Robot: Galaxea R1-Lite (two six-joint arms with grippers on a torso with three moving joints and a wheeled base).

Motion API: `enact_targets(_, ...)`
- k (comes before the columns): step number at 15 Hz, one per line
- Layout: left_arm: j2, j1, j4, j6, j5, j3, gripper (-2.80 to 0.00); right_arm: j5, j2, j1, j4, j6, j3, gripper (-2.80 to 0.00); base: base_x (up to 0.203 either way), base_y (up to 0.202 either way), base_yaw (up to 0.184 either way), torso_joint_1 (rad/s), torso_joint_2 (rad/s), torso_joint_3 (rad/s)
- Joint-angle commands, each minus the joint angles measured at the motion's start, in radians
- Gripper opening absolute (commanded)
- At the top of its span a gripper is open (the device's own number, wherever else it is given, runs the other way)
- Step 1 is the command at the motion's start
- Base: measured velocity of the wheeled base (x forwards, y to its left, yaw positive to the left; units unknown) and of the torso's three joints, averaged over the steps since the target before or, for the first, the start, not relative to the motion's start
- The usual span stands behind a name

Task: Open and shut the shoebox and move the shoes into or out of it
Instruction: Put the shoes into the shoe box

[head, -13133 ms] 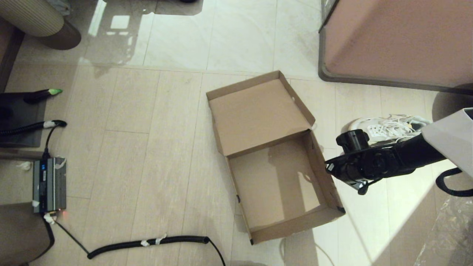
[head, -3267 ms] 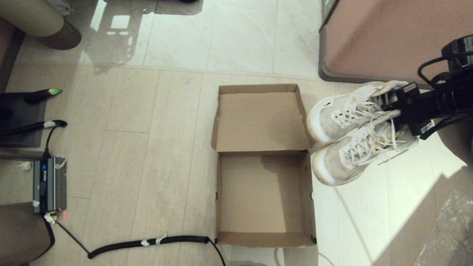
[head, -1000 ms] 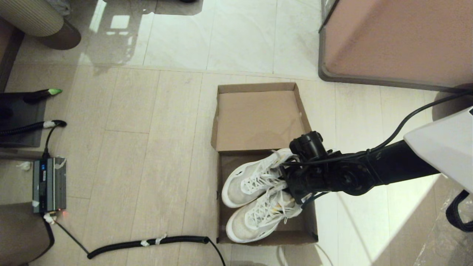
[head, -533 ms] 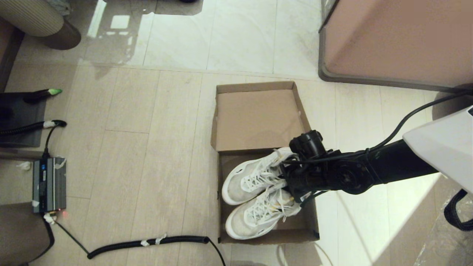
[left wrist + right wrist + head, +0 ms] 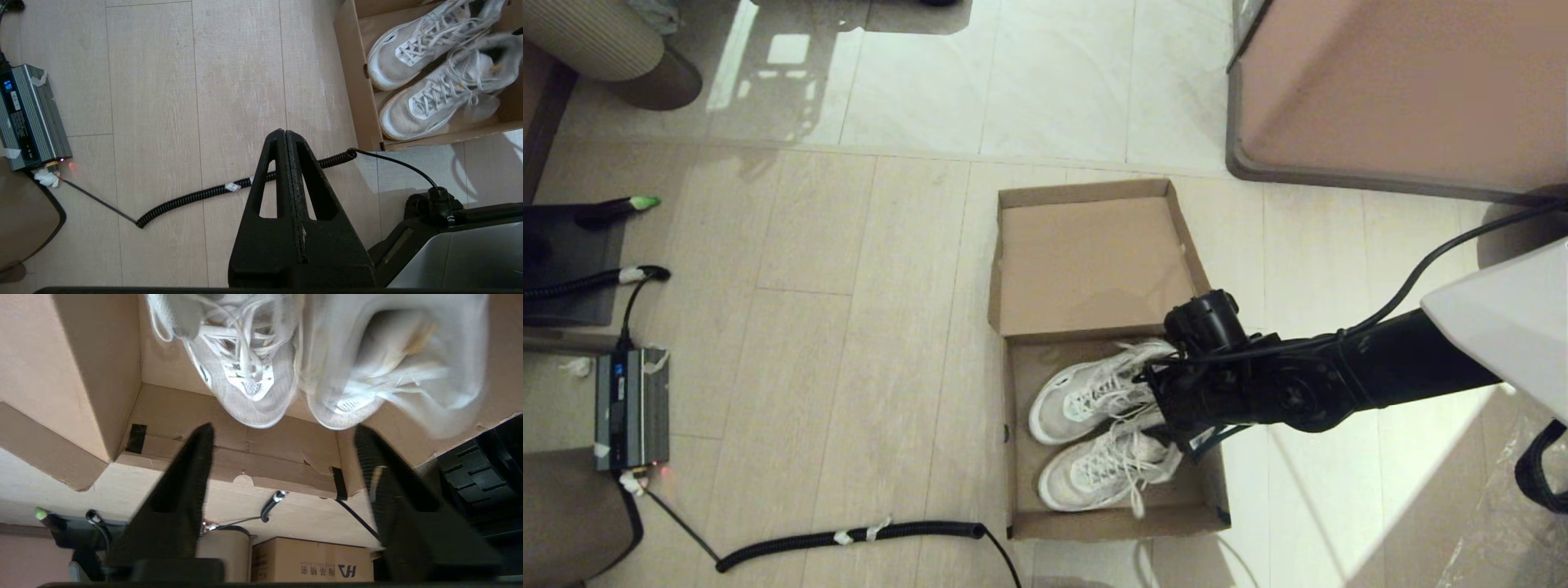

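A large pinkish-brown furniture block with a grey base (image 5: 1388, 90) stands at the far right of the pale tiled floor (image 5: 849, 327). Nearer the middle lies the plain brown cardboard shoebox (image 5: 1013, 441), its hinged lid (image 5: 1086, 261) folded open and flat on the far side. Inside rest the white and light grey lace-up sneakers (image 5: 1107, 437), side by side, toes pointing to the robot's left. The right gripper (image 5: 282, 457) hangs just above their heel end with its fingers spread apart, holding nothing. The left gripper (image 5: 286, 163) is parked over bare floor near a coiled black cable (image 5: 229, 190), fingers pressed together. One risk: loose white laces (image 5: 1131, 490) trail near the front wall and could snag the fingers or get pinched when the lid closes.
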Motion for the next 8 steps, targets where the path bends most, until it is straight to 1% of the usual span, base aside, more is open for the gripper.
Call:
enact_targets(1, 0.0, 0.0, 0.0, 0.001, 0.0, 0.0, -2.8, 0.0, -0.051, 0.001, 0.003, 0.001, 0.009, 0.0, 0.0, 0.0, 0.0, 0.0, 0.0, 0.0)
enact_targets(3, -0.002, 0.0, 0.0, 0.0, -0.001, 0.0, -2.8, 0.005, -0.155, 0.01, 0.01, -0.032, 0.054, 0.0, 0.0, 0.0, 0.0, 0.0, 0.0, 0.0)
enact_targets(4, 0.0, 0.0, 0.0, -0.002, -0.002, 0.0, -2.8, 0.005, -0.214, 0.019, 0.012, -0.078, 0.097, 0.0, 0.0, 0.0, 0.0, 0.0, 0.0, 0.0)
enact_targets(5, -0.001, 0.0, 0.0, -0.003, -0.002, 0.0, -2.8, 0.003, -0.273, 0.025, 0.013, -0.147, 0.15, 0.0, 0.0, 0.0, 0.0, 0.0, 0.0, 0.0)
enact_targets(6, -0.001, 0.0, 0.0, -0.003, -0.002, 0.0, -2.8, 0.002, -0.336, 0.029, 0.016, -0.248, 0.213, 0.0, 0.0, 0.0, 0.0, 0.0, 0.0, 0.0)
enact_targets(8, -0.002, 0.0, -0.001, -0.004, 0.001, 0.0, -2.8, -0.007, -0.43, 0.029, 0.047, -0.574, 0.314, 0.0, 0.0, 0.0, 0.0, 0.0, 0.0, 0.0)
